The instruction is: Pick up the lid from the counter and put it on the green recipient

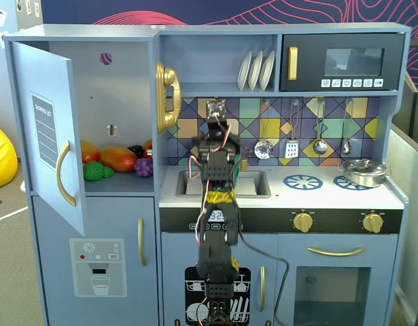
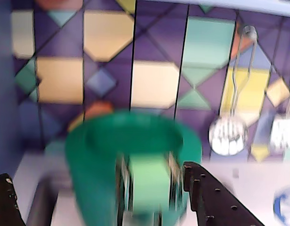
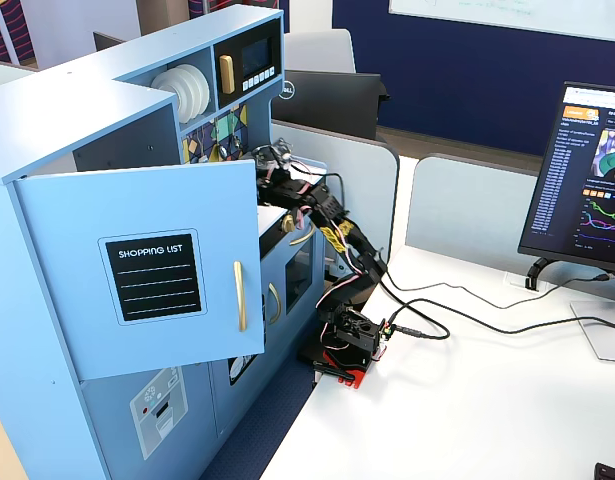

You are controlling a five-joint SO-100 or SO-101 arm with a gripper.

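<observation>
Green recipient (image 2: 130, 160) fills lower centre of wrist view, blurred, open-topped, lighter ribbed handle facing camera. Gripper (image 2: 100, 200) fingers apart, flanking it. Fixed views: arm hides it; lid unseen.

One robot arm (image 1: 216, 204). One green pot (image 2: 133, 165) in the wrist view. Three white plates (image 1: 257, 70) on the upper shelf. Four hanging utensils (image 1: 292, 146) along the tiled backsplash. Two blue burner rings (image 1: 302, 181); one metal pot (image 1: 363, 172) on the right one. Two gold knobs (image 1: 303, 221). One gold telephone (image 1: 167, 96). One monitor (image 3: 592, 180) on the desk.
</observation>
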